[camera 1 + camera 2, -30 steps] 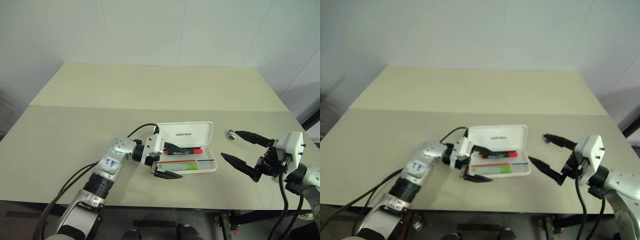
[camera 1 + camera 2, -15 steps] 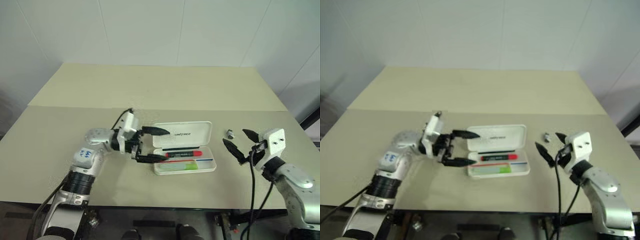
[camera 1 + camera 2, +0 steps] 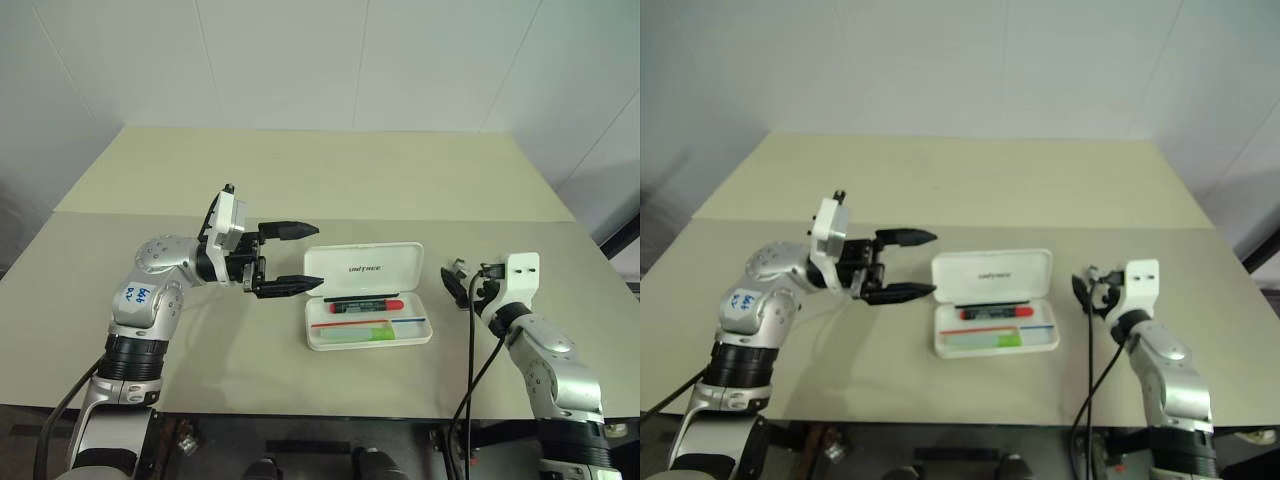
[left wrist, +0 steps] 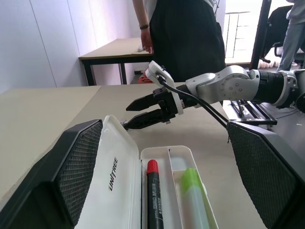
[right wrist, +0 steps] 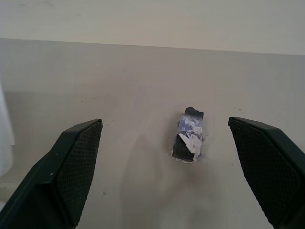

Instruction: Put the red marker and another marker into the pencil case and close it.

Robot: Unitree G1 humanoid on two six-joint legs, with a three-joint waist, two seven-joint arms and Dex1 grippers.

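The white pencil case (image 3: 363,268) lies open on the table, its lid tipped back. In its tray the red marker (image 3: 365,304) lies along the back. The green highlighter (image 3: 356,334) lies along the front, and both also show in the left wrist view, marker (image 4: 152,193) beside highlighter (image 4: 191,191). My left gripper (image 3: 319,257) hovers open just left of the case, above the table, pointing at it with nothing between its fingers. My right gripper (image 3: 461,283) stands open to the right of the case, low over the table and empty.
A small dark object (image 5: 188,134) with white and purple scraps lies on the table just beyond my right gripper's fingertips (image 5: 81,157). Past the table's right side a person in dark clothes (image 4: 186,33) stands by another table (image 4: 119,47).
My left gripper has drawn back left and upward, off the case's tray. My right arm has swung forward and lower, its gripper now pointing at the small dark object. Both stayed open.
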